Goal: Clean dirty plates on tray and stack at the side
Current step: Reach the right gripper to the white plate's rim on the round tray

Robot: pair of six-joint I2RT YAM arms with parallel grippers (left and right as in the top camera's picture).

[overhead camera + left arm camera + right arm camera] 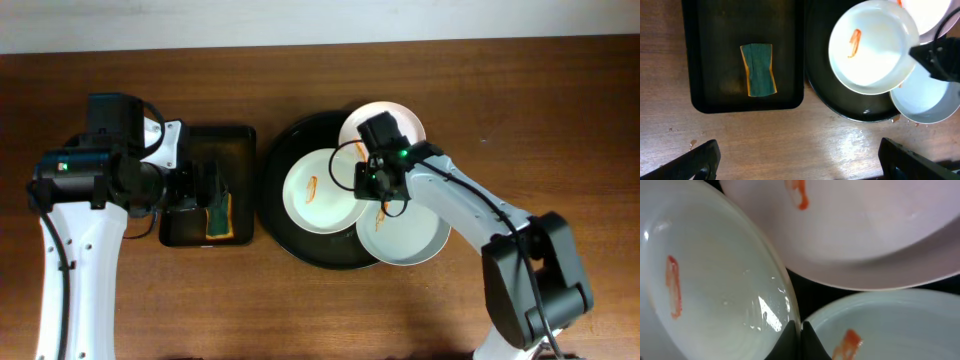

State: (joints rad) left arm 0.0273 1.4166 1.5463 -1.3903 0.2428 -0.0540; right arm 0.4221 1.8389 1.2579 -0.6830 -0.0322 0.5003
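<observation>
Between the right fingers (812,345) sits the rim of the centre plate (318,190), and the two dark tips are closed tight on that edge. The right gripper (372,178) hangs over the round black tray (280,215). The plate it pinches spreads away from it toward the left arm, with one orange smear on its face. Just beyond those fingertips lies a second plate (383,125), which has an orange streak near its edge and pokes out past the tray's rim. On the other side of the pinched rim, close under the fingers, a third plate (403,235) also carries an orange mark. It overhangs the tray toward the worktop (300,310). From the left wrist, the centre plate's edge overlaps this third plate.

Over at the left gripper (799,150), the fingers stand spread wide apart and hold nothing. Ahead of them a green sponge with a yellow edge (759,69) lies flat in a rectangular black tray (715,50), clear of both tips. The round tray sits just beside that smaller tray, off to one side of the left fingers.
</observation>
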